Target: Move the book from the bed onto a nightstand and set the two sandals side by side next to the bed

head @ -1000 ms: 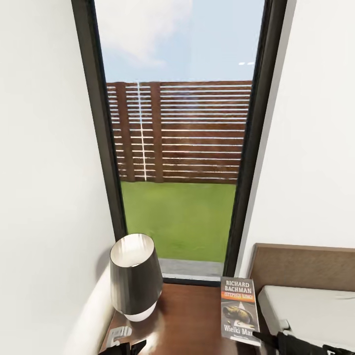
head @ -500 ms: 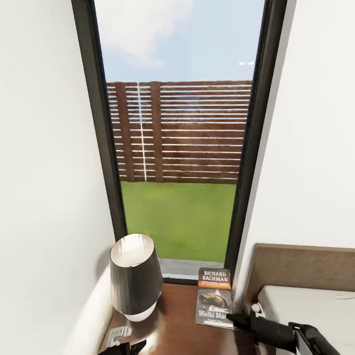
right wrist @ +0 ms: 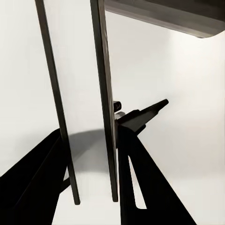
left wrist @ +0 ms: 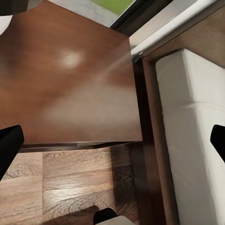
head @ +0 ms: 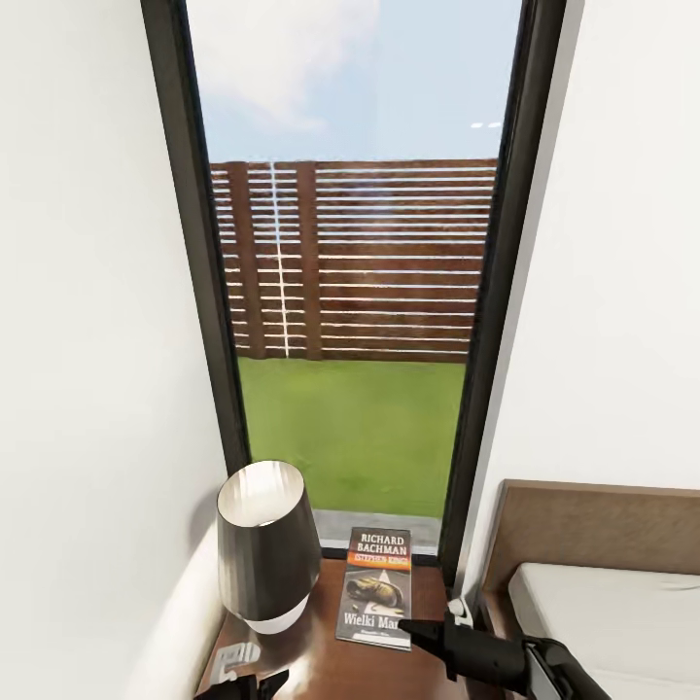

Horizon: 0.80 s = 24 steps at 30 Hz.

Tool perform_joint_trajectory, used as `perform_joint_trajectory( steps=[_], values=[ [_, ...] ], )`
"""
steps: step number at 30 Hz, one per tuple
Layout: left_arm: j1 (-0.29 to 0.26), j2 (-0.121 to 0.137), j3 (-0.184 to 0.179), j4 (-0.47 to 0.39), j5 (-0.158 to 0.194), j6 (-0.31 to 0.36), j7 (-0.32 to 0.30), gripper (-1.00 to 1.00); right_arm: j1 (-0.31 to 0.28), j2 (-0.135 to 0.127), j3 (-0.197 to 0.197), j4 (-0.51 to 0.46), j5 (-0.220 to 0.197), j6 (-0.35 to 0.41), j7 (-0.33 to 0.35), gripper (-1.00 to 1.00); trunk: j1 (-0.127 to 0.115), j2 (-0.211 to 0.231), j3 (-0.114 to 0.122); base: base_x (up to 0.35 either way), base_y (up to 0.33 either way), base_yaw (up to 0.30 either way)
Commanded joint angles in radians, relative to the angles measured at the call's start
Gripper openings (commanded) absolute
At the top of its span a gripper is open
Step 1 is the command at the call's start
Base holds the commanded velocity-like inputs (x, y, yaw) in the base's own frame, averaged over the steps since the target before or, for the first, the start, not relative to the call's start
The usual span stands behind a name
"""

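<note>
- Since a second ago the book has travelled left — from over the nightstand's edge by the bed to above the middle of the nightstand, close to the lamp; the right gripper came with it, and its arm now reaches further into the head view.
- The window, lamp and bed sit in the same places, so the camera has not moved.
- The right jaws are closed on the book's lower right corner; in the right wrist view the book is seen edge-on as two thin dark lines between the black fingers.
- The left gripper hangs above the nightstand's front edge with its jaws spread wide, holding nothing; its two dark tips show at opposite sides of the left wrist view.
- The nightstand has a glossy dark brown top and stands in the corner between a white wall and the bed, under a tall black-framed window looking onto grass and a slatted fence.
- Below it lies light wood-plank floor.
- The book faces cover up, title readable, its long axis running from the robot towards the window; whether it already touches the top is hard to tell.
</note>
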Motion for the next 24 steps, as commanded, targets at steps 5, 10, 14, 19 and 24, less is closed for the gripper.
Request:
perform_joint_trajectory(
  steps=[5, 10, 14, 19, 24],
  values=[
    [0.000, 0.001, -0.005, -0.002, 0.010, 0.008, -0.001, 1.00, 0.000, 0.001, -0.003, 0.000, -0.002, 0.007, -0.001, -1.00, 0.000, -0.001, 0.000, 0.000, 0.000, 0.000],
    [0.000, -0.028, -0.005, -0.004, 0.008, 0.008, -0.001, 1.00, 0.000, 0.002, -0.005, 0.000, -0.002, 0.006, -0.001, -1.00, 0.000, -0.001, 0.000, 0.000, 0.000, 0.000],
    [0.000, -0.031, -0.003, -0.009, 0.008, 0.011, -0.004, 1.00, 0.000, 0.002, -0.016, 0.001, -0.002, 0.006, -0.002, -1.00, 0.000, -0.001, 0.000, 0.000, 0.000, 0.000],
    [-0.001, -0.027, 0.001, -0.070, 0.009, 0.017, -0.067, 1.00, 0.000, 0.003, -0.032, 0.002, -0.002, 0.006, -0.003, -1.00, 0.000, -0.001, 0.000, 0.000, 0.000, 0.000],
    [-0.002, -0.016, 0.004, -0.146, 0.008, 0.021, -0.146, 1.00, 0.000, 0.003, -0.036, 0.002, -0.002, 0.005, -0.003, -1.00, 0.000, -0.001, 0.000, 0.000, 0.000, 0.000]
  ],
)
